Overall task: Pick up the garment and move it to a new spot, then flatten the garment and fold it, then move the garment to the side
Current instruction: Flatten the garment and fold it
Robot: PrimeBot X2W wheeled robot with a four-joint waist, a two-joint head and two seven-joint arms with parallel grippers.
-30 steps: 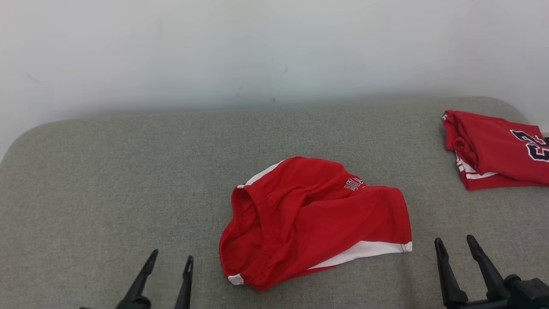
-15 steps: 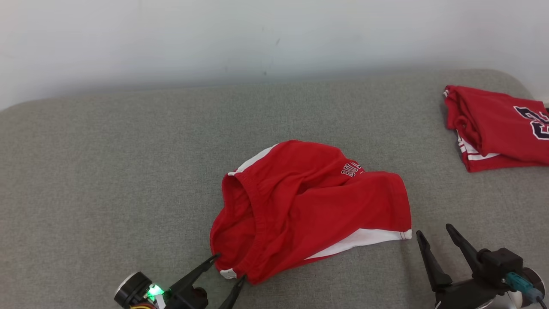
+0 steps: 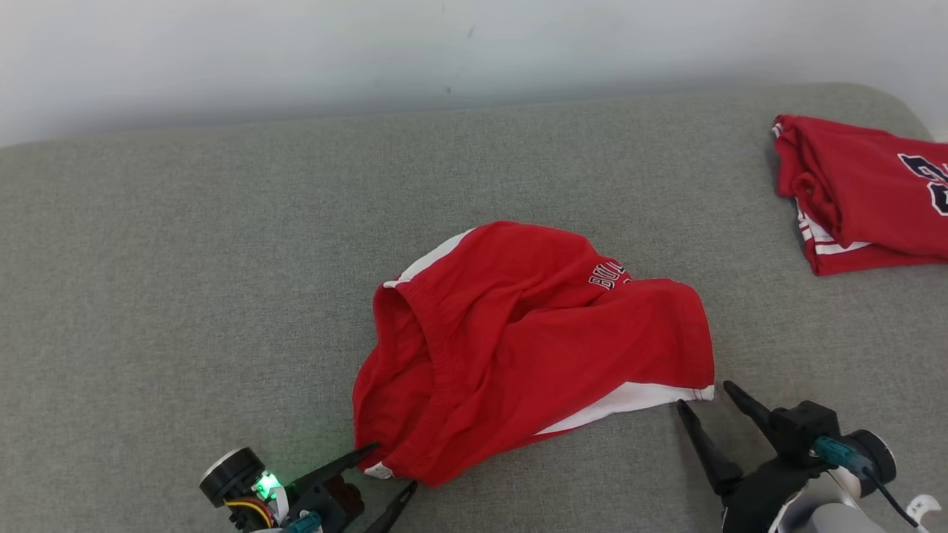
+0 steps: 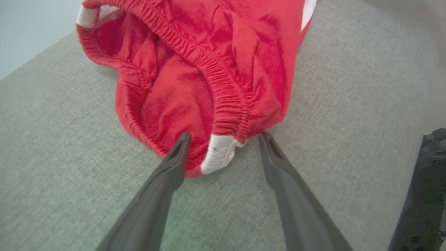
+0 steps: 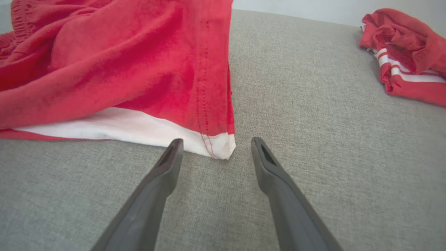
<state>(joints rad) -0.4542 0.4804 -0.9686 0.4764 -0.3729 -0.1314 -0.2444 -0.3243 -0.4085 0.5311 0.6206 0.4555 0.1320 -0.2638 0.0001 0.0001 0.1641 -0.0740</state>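
Left gripper (image 3: 394, 466) is spread wide, nothing pinched. Its two dark fingers sit either side of the near-left corner of the red shorts (image 3: 533, 348), right where the elastic waistband (image 4: 226, 94) ends in a little white tab (image 4: 219, 153). On the left wrist cam one fingertip overlaps the red edge, the other sits just beside the waistband, and the tab lies between them. Can't tell if either tip is actually pressing on the cloth.

Right gripper (image 3: 703, 394) is wide open too, holding nothing. It's at the near-right corner of the shorts, where the white stripe (image 5: 115, 127) along the hem meets the stitched edge. On the right wrist cam that corner pokes in between the two fingertips, very close, but I can't say it's touching either one.

The shorts are lying crumpled around the middle of the grey cushion (image 3: 185, 259), a bit toward the near side, with the waistband gaping to the left and the leg hem to the right. Some white lettering (image 3: 607, 277) shows on top, half hidden in a fold.

Well apart from them, at the far right of the cushion, there's a second red garment (image 3: 859, 192), folded, with white stripes and dark numbers. A pale wall (image 3: 296, 52) runs behind the cushion's far edge.
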